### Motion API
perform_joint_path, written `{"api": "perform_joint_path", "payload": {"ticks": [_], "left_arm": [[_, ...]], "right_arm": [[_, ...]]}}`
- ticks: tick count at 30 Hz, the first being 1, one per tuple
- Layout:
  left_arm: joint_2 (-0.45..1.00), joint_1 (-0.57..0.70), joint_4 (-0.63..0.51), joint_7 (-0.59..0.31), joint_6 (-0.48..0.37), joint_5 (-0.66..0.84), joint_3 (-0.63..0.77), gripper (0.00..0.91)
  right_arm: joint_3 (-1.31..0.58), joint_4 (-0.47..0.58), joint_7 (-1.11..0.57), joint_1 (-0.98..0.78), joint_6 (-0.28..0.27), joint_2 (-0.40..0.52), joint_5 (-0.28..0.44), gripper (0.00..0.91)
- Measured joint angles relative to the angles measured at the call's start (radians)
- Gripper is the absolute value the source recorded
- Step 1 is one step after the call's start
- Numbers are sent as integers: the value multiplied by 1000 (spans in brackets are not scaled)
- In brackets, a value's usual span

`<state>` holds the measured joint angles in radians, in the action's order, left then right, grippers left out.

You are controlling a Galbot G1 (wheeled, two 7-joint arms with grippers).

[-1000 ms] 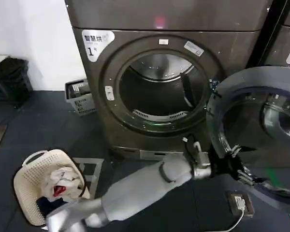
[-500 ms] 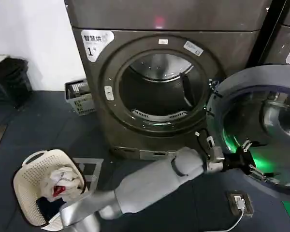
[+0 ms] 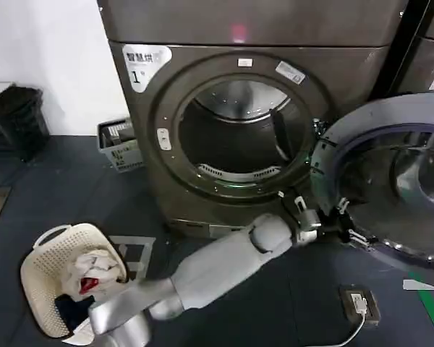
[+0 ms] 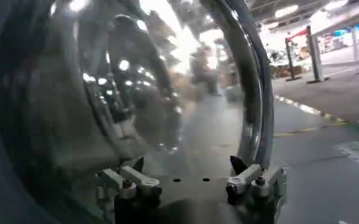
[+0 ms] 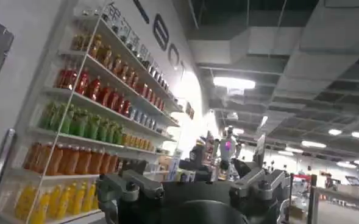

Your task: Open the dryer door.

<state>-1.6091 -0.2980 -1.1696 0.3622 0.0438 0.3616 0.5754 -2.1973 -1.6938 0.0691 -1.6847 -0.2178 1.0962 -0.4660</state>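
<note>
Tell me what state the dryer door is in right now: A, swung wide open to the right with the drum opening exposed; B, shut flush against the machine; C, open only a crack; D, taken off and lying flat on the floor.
A: in the head view the dryer door stands swung out to the right, the drum opening is fully exposed, and the left gripper is at the door's lower rim.

The dryer door (image 3: 390,181) hangs wide open — left pincer (image 3: 345,225) at its rim.

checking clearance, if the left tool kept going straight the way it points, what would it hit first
Probably the dryer door: the left tool points at its lower inner face, close up, fingers spread; contact cannot be confirmed.
</note>
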Motion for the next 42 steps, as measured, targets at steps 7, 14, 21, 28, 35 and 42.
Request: {"api": "perform_joint_path", "payload": {"ticks": [7, 14, 21, 28, 35, 42], "left_arm": [[0, 0, 4, -6, 7, -3, 0, 907], [0, -3, -4, 26, 21, -2, 5, 907], [0, -1, -45, 37, 144, 38, 19, 907], [0, -8, -113, 43, 293, 96, 56, 907], [75, -38, -199, 40, 368, 106, 117, 907], [308, -39, -284, 50, 384, 93, 165, 907]], "right_arm": [[1, 5, 4, 1, 0, -5, -3, 907], [0, 13, 8, -2, 4, -10, -4, 907], [-1, 22, 13, 1, 19, -19, -3, 907], [6, 18, 18, 11, 19, -21, 4, 907], [-25, -1, 41, 6, 28, -36, 69, 907], [-59, -31, 58, 8, 38, -36, 126, 907]]}}
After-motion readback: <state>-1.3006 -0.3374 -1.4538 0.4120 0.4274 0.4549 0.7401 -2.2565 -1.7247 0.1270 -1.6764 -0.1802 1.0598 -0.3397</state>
